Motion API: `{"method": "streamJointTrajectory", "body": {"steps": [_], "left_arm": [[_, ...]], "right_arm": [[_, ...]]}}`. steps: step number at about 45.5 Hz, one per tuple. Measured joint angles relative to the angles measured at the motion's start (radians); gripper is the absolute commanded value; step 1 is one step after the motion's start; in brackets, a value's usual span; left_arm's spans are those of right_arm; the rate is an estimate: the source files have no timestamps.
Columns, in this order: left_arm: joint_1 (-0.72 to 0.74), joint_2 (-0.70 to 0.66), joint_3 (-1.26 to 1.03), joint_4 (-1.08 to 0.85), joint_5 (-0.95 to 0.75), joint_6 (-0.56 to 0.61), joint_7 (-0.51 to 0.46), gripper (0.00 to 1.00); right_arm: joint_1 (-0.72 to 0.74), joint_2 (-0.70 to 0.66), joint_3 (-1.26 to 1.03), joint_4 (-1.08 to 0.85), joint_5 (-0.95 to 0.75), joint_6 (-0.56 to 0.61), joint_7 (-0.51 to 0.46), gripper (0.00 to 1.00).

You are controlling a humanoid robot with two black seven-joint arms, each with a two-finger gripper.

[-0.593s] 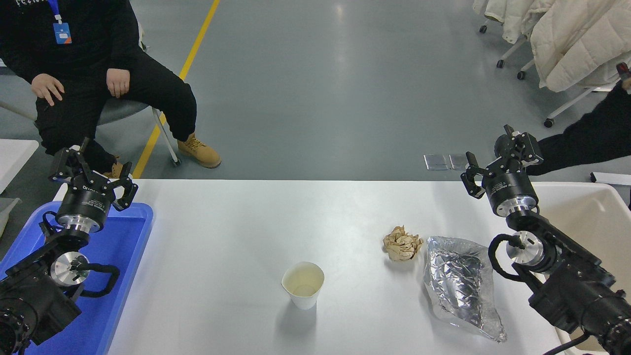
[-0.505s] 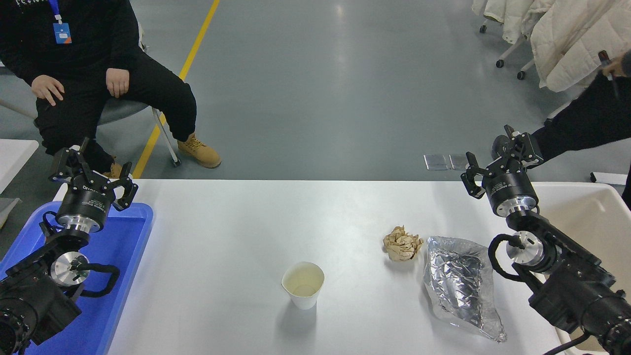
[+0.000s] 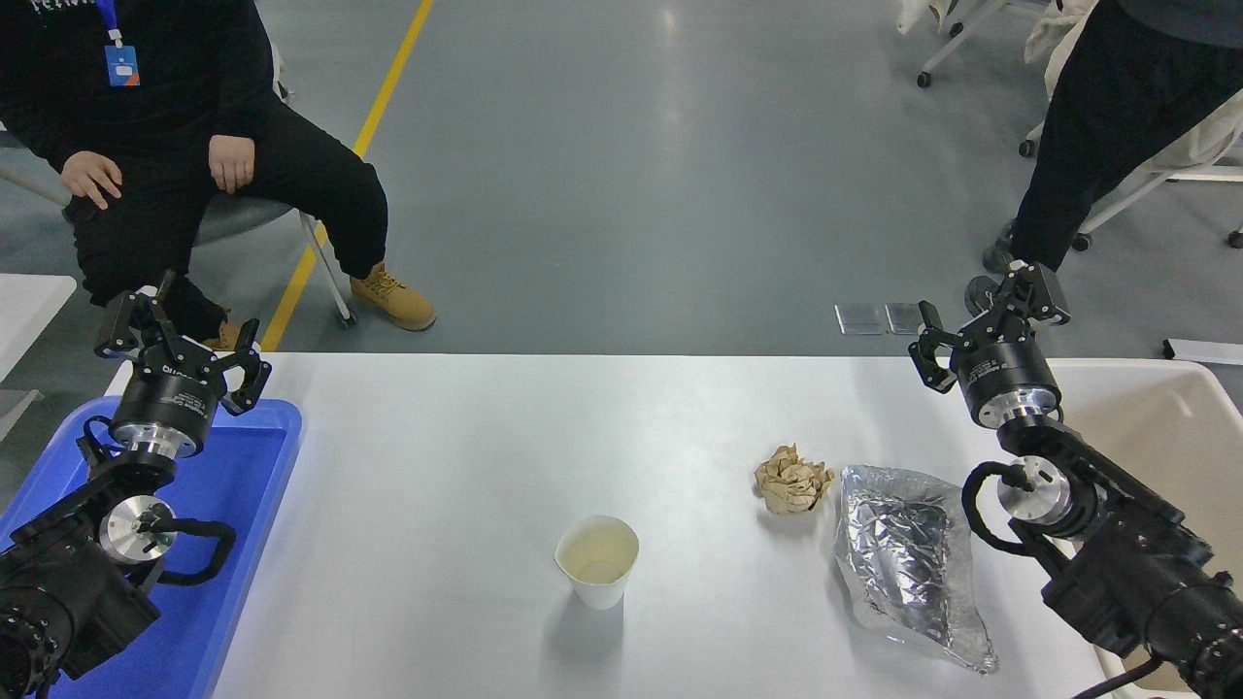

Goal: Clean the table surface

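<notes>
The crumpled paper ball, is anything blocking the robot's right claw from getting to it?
No. The right gripper hangs open near the table's far right edge, and bare tabletop lies between it and the paper ball. The foil bag sits beside the ball, nearer the camera.

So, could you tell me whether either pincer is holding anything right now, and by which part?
Nothing is held. The left pincer and right pincer are both open and empty, away from the cup, paper ball and foil bag.

Glossy grey floor with a yellow line — wheeled chairs (draped in pale coats) at far right.
</notes>
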Motion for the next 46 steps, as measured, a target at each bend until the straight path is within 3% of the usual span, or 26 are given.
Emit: {"method": "streamJointTrajectory", "body": {"steps": [46], "left_arm": [[0.0, 0.0, 0.0, 0.0, 0.0, 0.0, 0.0, 1.0]], "right_arm": [[0.025, -0.111, -0.058, 0.093, 0.0, 0.011, -0.001, 0.99]]}}
